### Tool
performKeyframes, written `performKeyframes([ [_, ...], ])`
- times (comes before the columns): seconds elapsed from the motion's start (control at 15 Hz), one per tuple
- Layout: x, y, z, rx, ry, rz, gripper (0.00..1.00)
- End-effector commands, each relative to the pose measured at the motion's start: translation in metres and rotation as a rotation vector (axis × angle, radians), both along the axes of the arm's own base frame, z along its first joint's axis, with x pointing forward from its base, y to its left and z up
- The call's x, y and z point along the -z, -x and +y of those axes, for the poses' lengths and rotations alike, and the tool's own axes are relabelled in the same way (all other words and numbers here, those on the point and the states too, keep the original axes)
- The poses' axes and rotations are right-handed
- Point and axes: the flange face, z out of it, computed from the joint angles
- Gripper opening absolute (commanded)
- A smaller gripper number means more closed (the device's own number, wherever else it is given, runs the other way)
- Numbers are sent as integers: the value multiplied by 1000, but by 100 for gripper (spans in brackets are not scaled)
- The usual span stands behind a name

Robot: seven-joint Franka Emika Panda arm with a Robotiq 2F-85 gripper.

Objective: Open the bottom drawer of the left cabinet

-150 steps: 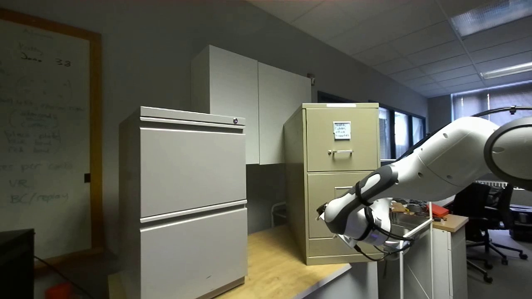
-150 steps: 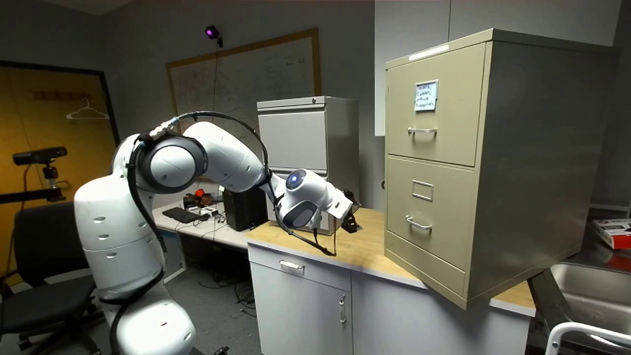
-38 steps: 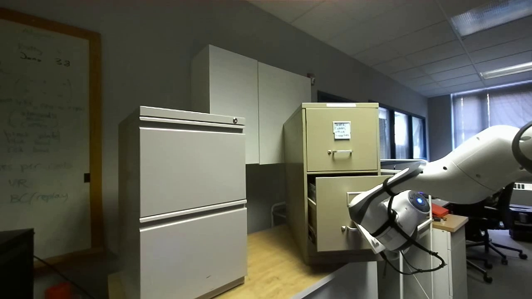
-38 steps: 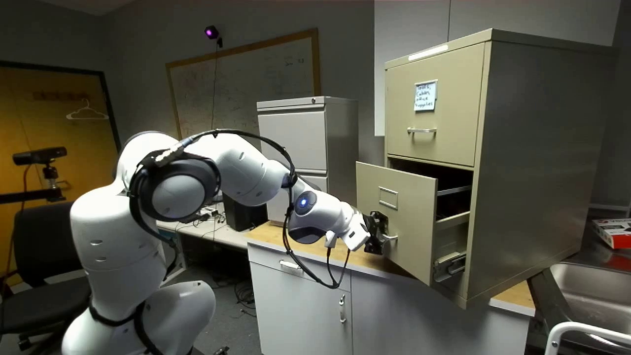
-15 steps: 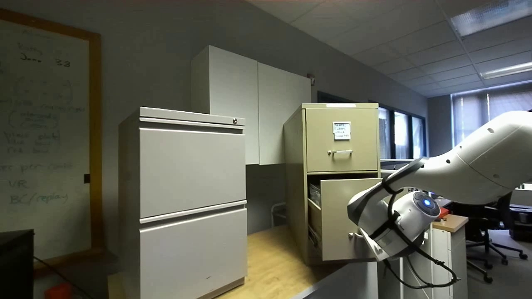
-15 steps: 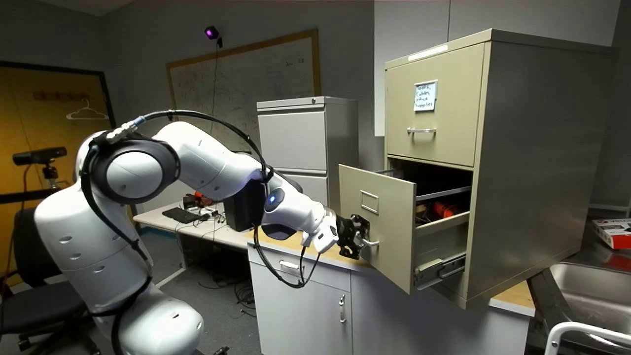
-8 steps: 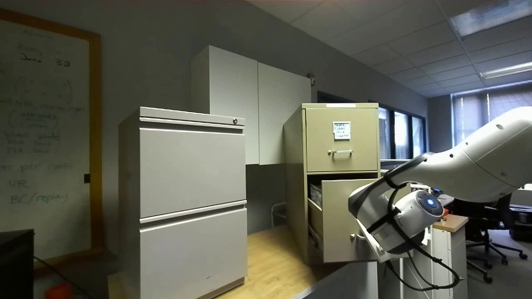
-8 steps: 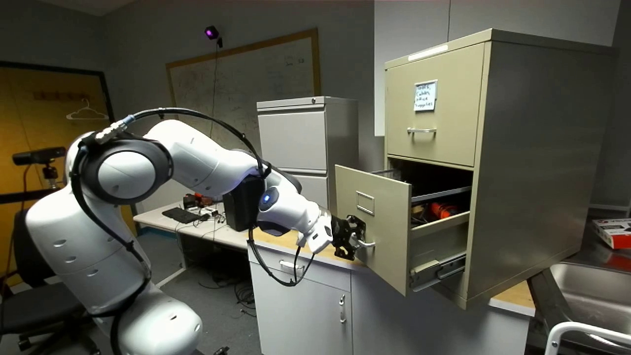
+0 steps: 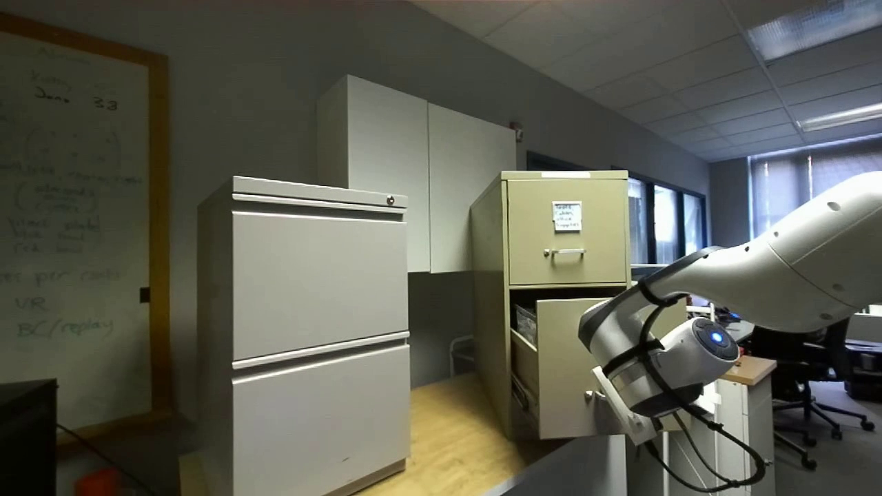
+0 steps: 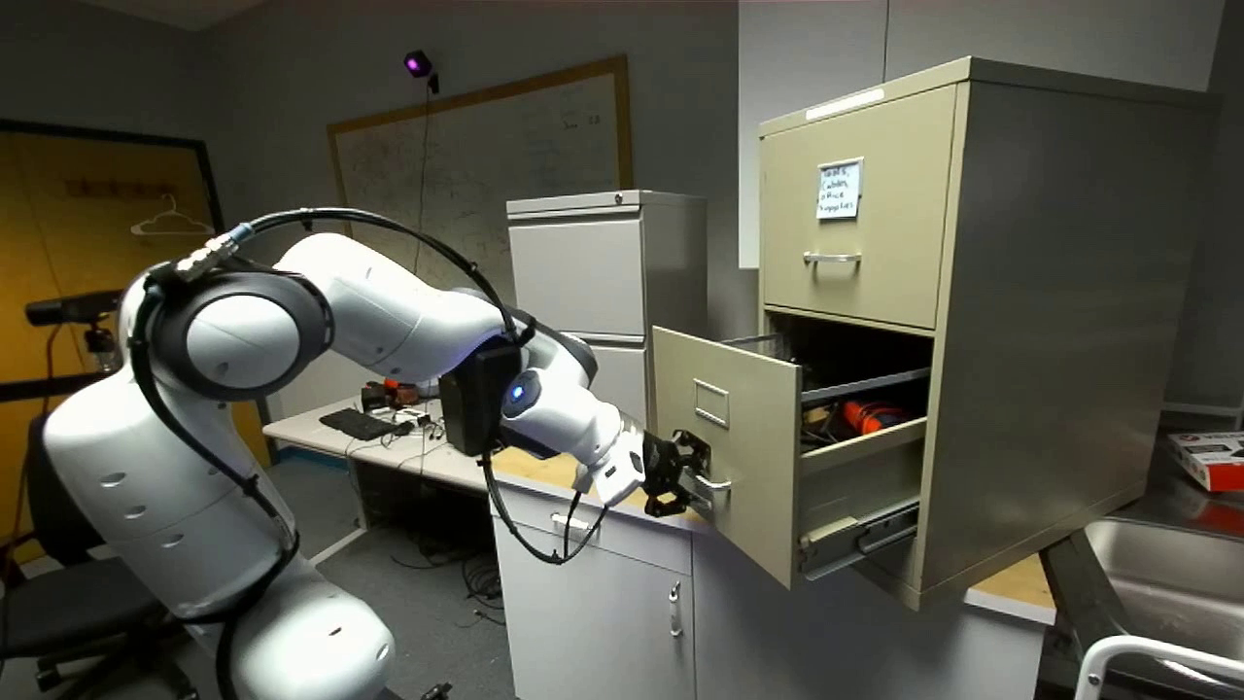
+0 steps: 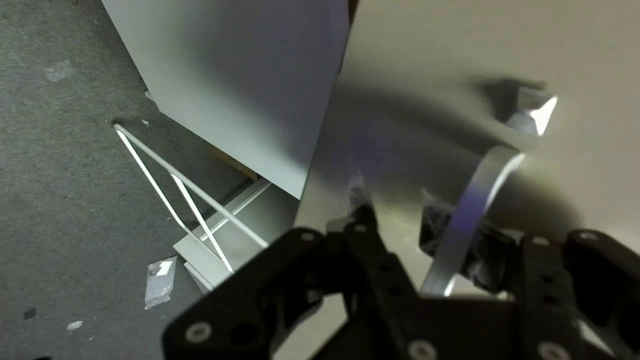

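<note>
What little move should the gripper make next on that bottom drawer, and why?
Probably ease out the fingertip that looks hooked behind the handle, without nudging the bottom drawer back in: it already stands well open, its slide rail and an orange item inside showing, and the gripper looks open, not clamped.

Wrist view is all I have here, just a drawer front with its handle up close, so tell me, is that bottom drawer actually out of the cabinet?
Observer: Yes, in both exterior views the bottom drawer stands well out of the tan right cabinet.
Operator: And the one above it?
Observer: The upper drawer is shut.
Operator: Anything inside the open one?
Observer: In an exterior view an orange item shows inside; I can't tell what it is.
</note>
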Motion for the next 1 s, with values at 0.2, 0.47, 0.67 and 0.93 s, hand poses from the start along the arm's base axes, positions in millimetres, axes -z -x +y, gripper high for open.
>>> performKeyframes([
  [0.2, 45, 23, -2, 59, 14, 151, 84],
  [0.47, 41, 46, -2, 120, 66, 168, 100],
  [0.67, 39, 61, 8, 189, 99, 161, 100],
  [0.93, 37, 73, 21, 333, 125, 120, 100],
])
